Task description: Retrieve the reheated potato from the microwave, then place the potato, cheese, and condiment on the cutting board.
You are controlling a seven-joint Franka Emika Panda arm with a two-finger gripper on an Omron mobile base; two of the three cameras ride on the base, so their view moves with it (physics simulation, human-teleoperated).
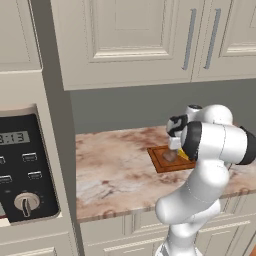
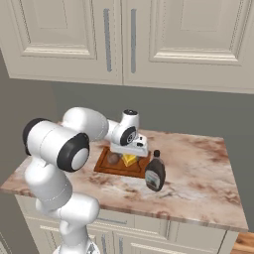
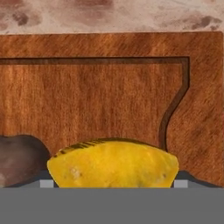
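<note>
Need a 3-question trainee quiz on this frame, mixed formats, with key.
1. True or false: the potato lies on the cutting board.
2. Which task item stands off the board? A) cheese B) condiment C) potato
3. Fill in: the gripper is at the ____.

Key: 1 true. 2 B; the bottle stands on the counter beside the board. 3 cheese, which sits between the fingertips in the hand view; grip state unclear.

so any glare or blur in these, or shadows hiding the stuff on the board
No glare or blur in any view. Left base view: flat, even light; the arm covers part of the cutting board. Right base view: potato, cheese and condiment read clearly. Hand view: sharp wood grain, the cheese very close.
</note>
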